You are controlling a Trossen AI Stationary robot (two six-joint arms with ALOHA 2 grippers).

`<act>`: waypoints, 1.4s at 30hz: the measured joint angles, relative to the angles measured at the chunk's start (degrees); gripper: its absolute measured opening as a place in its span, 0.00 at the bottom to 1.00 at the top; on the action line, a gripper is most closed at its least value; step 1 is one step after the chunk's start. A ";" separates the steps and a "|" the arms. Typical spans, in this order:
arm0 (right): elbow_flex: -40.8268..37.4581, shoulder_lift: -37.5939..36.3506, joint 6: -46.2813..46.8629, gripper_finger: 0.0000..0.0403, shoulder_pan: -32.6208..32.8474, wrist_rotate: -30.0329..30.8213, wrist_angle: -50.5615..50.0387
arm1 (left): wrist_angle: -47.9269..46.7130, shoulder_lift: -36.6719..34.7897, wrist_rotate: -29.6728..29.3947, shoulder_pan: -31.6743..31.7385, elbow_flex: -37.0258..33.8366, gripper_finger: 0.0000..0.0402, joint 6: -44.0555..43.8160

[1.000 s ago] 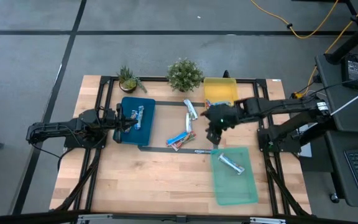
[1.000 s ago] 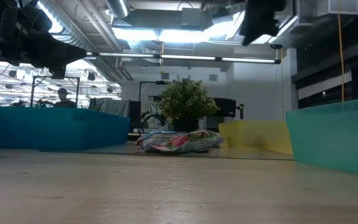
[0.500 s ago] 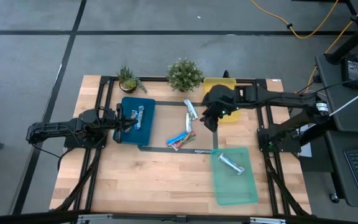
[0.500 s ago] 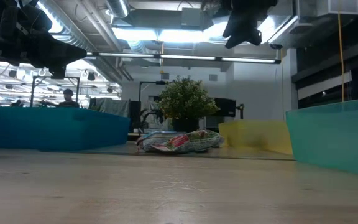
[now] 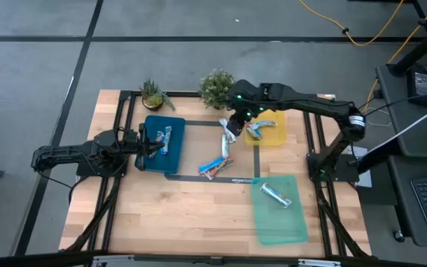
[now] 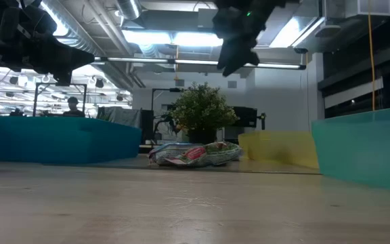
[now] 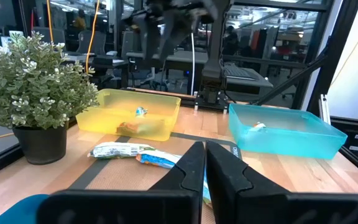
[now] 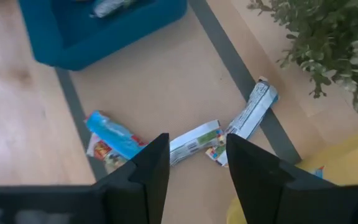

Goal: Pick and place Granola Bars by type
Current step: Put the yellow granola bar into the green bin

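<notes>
Right gripper (image 8: 194, 165), jaws open and empty, hovers above loose foil-wrapped granola bars (image 8: 194, 142); left gripper (image 7: 205, 163), jaws closed, over the blue plastic tray (image 5: 170, 152).

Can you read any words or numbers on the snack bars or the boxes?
No, none of it can be read.
Loose bars on the table: print shows on the wrappers, too blurred to read.
Bar in the green tray: too small to read.
Blue tray and yellow tray: no labels visible.
</notes>
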 joint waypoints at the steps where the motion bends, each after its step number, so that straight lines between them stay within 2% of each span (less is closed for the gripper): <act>1: 0.54 1.11 -0.03 0.40 -0.40 0.00 -0.02 | 0.00 -0.02 0.00 0.01 0.00 0.03 0.00; 10: 1.74 9.43 -2.54 0.40 -3.61 0.25 0.52 | 0.00 0.00 0.02 -0.01 -0.02 0.03 0.00; 17: 1.74 14.96 -3.24 0.42 -4.10 4.08 2.03 | 0.00 0.00 0.00 -0.01 0.00 0.03 0.00; 21: 1.74 16.65 -3.11 0.50 -4.10 5.03 2.75 | 0.00 -0.02 0.01 0.01 0.00 0.03 0.00; 28: 1.74 19.01 -1.30 0.71 -4.14 5.90 7.31 | 0.00 -0.02 0.00 -0.01 0.00 0.02 0.00; 31: 1.74 20.51 -0.74 0.76 -4.19 6.05 7.65 | 0.00 0.00 0.02 -0.01 0.00 0.02 0.00; 37: 1.74 24.32 0.06 0.75 -4.88 6.19 7.43 | 0.00 -0.01 0.01 0.00 -0.01 0.02 0.00; 42: 1.74 26.34 -0.18 0.73 -4.88 10.42 6.62 | 0.00 0.00 0.01 -0.01 -0.01 0.02 0.00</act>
